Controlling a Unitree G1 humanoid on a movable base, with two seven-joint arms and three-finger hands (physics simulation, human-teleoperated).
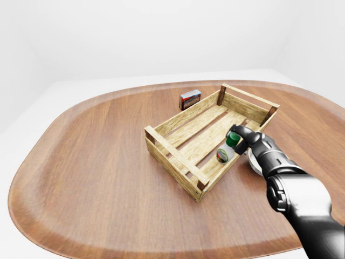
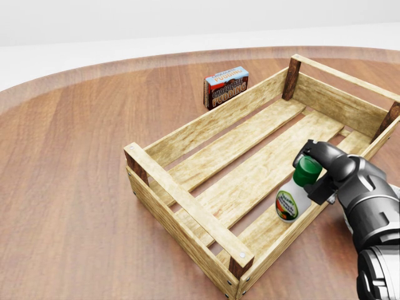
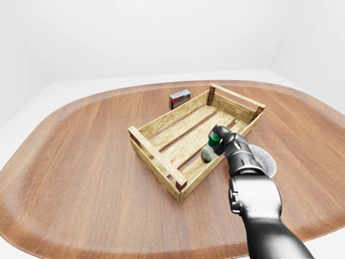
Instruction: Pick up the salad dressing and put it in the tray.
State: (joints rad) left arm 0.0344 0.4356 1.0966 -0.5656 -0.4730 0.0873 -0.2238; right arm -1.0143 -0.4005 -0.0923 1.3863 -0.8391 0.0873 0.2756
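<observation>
The salad dressing bottle (image 2: 291,203), white with a green cap and a red-green label, hangs tilted inside the wooden tray (image 2: 187,201), close to the tray's right-hand long wall. My right hand (image 2: 312,167) comes in from the lower right and is shut on the bottle's green cap. The bottle's base is down by the slats; whether it touches them I cannot tell. The same grasp appears in the right-eye view, with the bottle (image 3: 207,155) low in the tray. My left hand is out of every view.
A chocolate pudding box (image 2: 226,86) stands on the round wooden table (image 2: 69,162) just beyond the tray's far long wall. A grey speckled bowl (image 3: 264,160) sits on the table right of the tray, partly behind my right forearm.
</observation>
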